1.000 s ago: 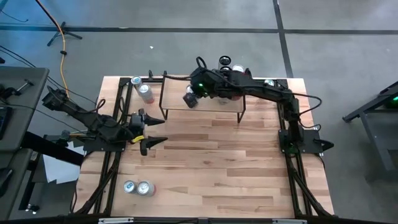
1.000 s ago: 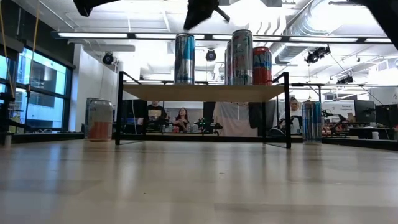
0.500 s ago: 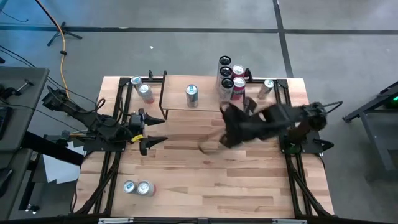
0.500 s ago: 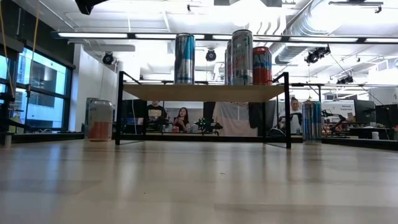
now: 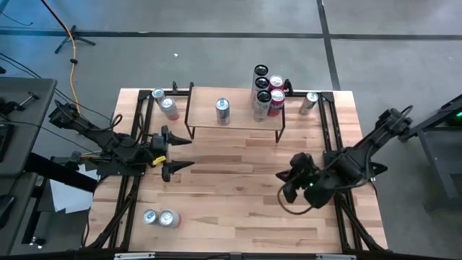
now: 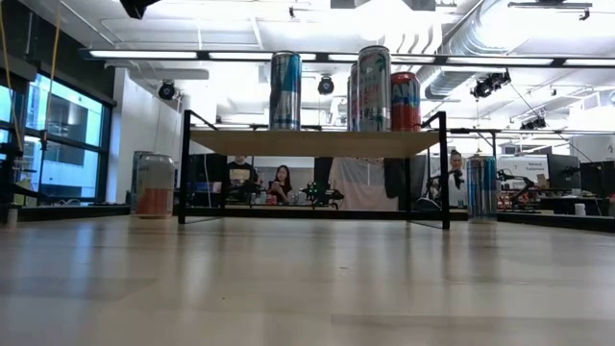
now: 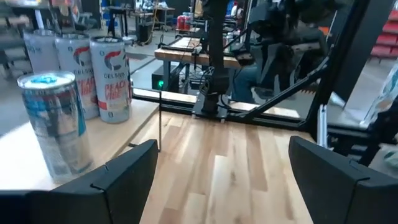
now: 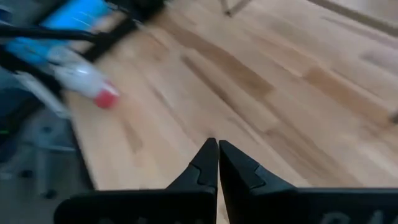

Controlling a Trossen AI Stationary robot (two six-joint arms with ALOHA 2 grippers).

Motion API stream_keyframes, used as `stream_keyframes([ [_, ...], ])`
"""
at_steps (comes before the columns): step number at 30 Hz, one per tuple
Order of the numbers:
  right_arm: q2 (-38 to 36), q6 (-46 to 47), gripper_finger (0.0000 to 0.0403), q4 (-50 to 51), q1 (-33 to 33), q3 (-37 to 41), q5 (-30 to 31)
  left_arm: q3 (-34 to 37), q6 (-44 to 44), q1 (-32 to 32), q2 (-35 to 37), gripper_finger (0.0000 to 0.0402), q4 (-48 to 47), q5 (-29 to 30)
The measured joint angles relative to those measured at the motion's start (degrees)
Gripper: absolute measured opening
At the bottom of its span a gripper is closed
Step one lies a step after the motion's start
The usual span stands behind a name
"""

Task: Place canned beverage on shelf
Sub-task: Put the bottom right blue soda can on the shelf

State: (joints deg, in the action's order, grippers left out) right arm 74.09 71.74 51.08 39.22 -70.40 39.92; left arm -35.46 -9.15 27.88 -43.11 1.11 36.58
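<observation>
Since the earlier frames the right arm has withdrawn from the shelf [image 5: 233,115] to the right-hand part of the counter [image 5: 238,195], leaving a can behind on the plank.

Counter: light wood boards, black framing along both sides.

Shelf: stands at the far edge of the counter, light plank top on thin black legs. In the low view it carries the cans above the counter surface.

Left arm: waits at the left side of the counter. The left hand [image 5: 175,152] is released, its two fingers spread wide and empty, pointing toward the middle.

Right arm: folded low at the right side. The right hand [image 8: 218,163] is clenched, fingertips pressed together, grasping nothing, above bare boards.

Cans: the blue-and-silver canned beverage [image 5: 223,111] stands upright on the shelf, left of centre, apart from a cluster of five cans [image 5: 266,92] at the shelf's right end. One can [image 5: 311,102] stands right of the shelf, two cans [image 5: 164,102] left of it, and two more [image 5: 160,217] near the counter's front left corner.
</observation>
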Motion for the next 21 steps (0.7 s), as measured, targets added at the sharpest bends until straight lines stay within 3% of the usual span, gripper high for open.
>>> stream_keyframes([
  [5, -5.1, -7.1, 0.0000, -14.0, -0.3, 9.5, 0.1, 0.0, 0.0, -1.0, -1.0, 0.0319, 0.3, 2.5],
  [10, -7.1, -12.8, 0.0000, -16.6, -1.5, 11.8, -1.1, 0.0, -5.3, -2.6, -6.3, 0.0319, 0.4, 6.5],
  [13, -7.2, -16.7, 0.0000, -16.7, -2.0, 11.5, -1.5, 0.0, -8.9, -3.4, -11.7, 0.0319, 3.4, 13.1],
  [18, -7.1, -18.7, 0.0000, -16.7, -4.0, 11.3, -1.6, -1.7, -12.2, -6.1, -22.5, 0.0319, 10.8, 29.2],
  [21, -7.1, -18.0, 0.0000, -16.7, -5.5, 11.3, -2.2, -5.2, -12.2, -9.5, -28.0, 0.0319, 11.2, 34.3],
])
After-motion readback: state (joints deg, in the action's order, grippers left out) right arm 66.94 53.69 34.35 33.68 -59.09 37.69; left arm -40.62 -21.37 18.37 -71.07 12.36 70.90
